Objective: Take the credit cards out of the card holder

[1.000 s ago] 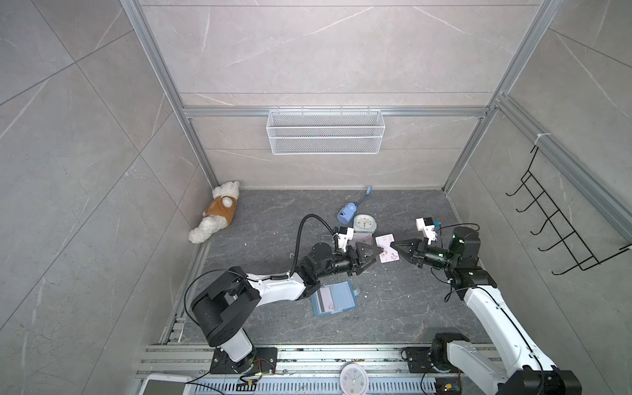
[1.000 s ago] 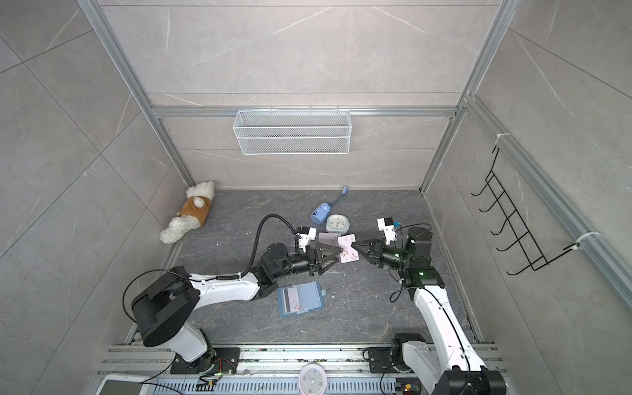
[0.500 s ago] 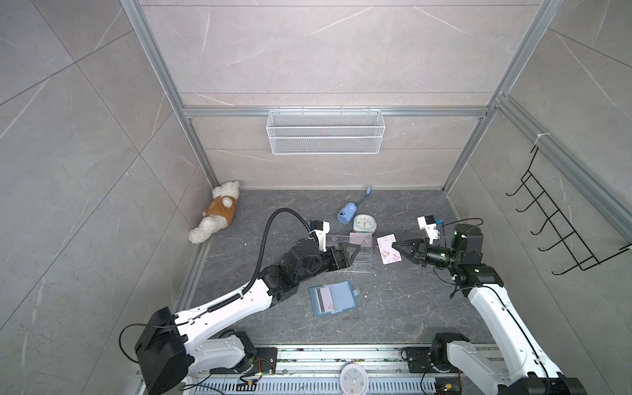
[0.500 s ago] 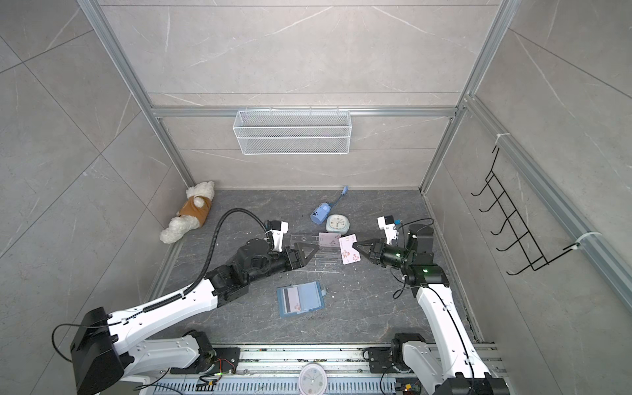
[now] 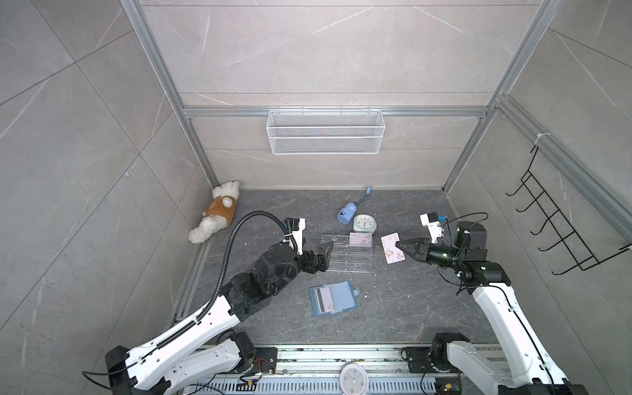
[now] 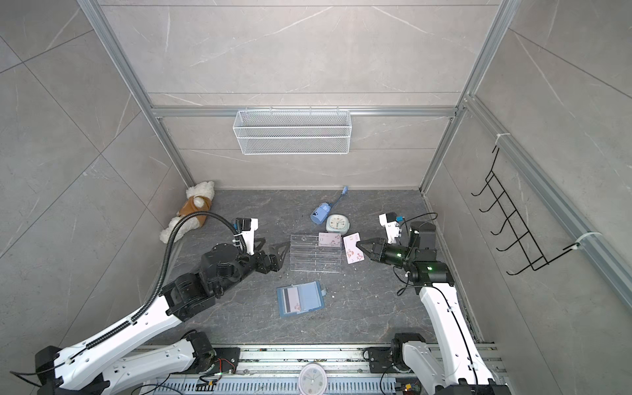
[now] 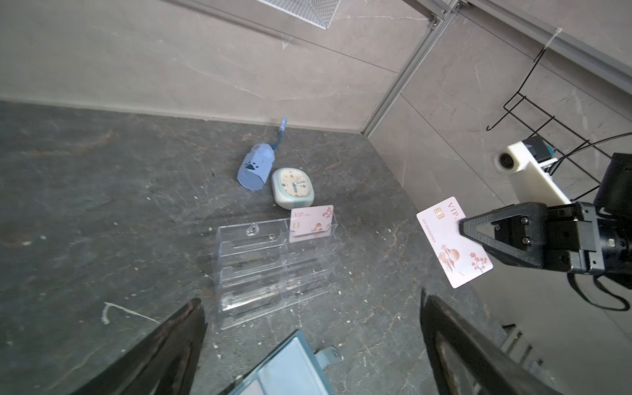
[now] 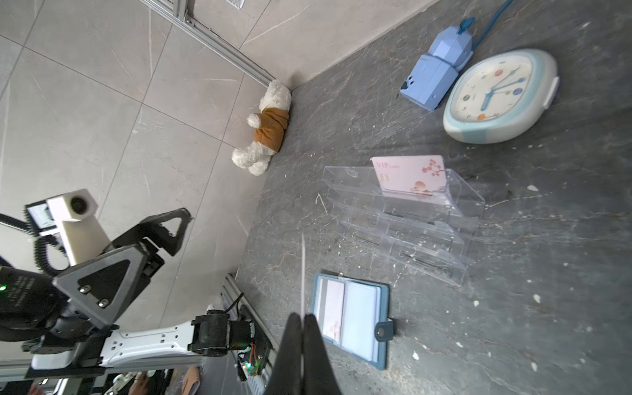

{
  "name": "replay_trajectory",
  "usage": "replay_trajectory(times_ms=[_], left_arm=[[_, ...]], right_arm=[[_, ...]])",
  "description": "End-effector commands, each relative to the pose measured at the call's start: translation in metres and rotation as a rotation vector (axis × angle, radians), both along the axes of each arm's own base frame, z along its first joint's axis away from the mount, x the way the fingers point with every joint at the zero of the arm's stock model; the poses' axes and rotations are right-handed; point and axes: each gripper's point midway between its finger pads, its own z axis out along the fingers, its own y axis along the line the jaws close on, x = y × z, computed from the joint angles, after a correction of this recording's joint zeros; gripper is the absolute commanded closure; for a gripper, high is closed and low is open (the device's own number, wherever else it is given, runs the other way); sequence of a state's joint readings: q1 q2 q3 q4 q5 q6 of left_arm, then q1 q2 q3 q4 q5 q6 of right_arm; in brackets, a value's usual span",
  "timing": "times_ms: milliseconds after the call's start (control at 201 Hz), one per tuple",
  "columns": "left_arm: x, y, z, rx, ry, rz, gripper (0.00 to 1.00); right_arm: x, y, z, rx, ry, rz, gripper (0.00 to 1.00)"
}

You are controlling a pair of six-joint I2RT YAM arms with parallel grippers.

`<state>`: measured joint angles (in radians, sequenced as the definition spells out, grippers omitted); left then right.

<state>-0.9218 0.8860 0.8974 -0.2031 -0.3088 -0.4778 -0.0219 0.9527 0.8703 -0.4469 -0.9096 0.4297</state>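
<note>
- Dusty-blue card holder (image 5: 333, 299) lies open and flat on the dark stone-patterned tabletop (image 5: 393, 307), on the side of the clear acrylic rack (image 5: 345, 254) nearest the arm bases and apart from it
- One credit card (image 5: 324, 301), dark stripe up, sits in the holder's clear sleeve on the half left of the snap tab
- A second pink-white card (image 5: 360, 239) stands in the rack's rearmost tier, at its right end
- Right pincer (image 5: 398, 244) is clamped tight on a third card (image 5: 392, 248), held in the air just right of the rack; the right wrist view shows this card edge-on between the closed fingertips
- Left pincer (image 6: 273, 247) has its jaws spread wide and grips nothing; it sits close by the rack's left edge
- A pale blue-rimmed clock (image 5: 365, 224) lies just behind the rack, and a teddy bear (image 5: 215, 217) lies far to its left, by the wall
</note>
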Motion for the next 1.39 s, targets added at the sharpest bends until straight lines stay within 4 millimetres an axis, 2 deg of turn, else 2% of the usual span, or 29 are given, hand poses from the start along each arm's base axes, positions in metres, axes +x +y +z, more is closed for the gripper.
replay_trajectory(times_ms=[0, 199, 572, 781, 1070, 1389], left_arm=[[0.001, 0.023, 0.020, 0.094, -0.111, 0.050, 0.00], [-0.006, 0.039, 0.021, 0.136, -0.132, 0.069, 0.00], [-0.024, 0.082, -0.005, 0.190, -0.095, 0.138, 0.00], [-0.034, 0.103, -0.018, 0.186, -0.072, 0.175, 0.00], [-0.040, 0.115, -0.035, 0.234, -0.038, 0.191, 0.00], [-0.043, 0.116, -0.046, 0.231, -0.024, 0.180, 0.00]], right_arm=[[0.003, -0.004, 0.010, -0.079, -0.083, 0.001, 1.00], [0.017, -0.005, 0.009, -0.106, -0.114, 0.012, 1.00], [0.046, -0.008, 0.002, -0.210, -0.231, 0.057, 1.00], [0.061, -0.006, 0.005, -0.256, -0.320, 0.112, 1.00], [0.058, 0.002, 0.004, -0.353, -0.411, 0.221, 1.00], [0.049, 0.013, -0.003, -0.532, -0.468, 0.360, 1.00]])
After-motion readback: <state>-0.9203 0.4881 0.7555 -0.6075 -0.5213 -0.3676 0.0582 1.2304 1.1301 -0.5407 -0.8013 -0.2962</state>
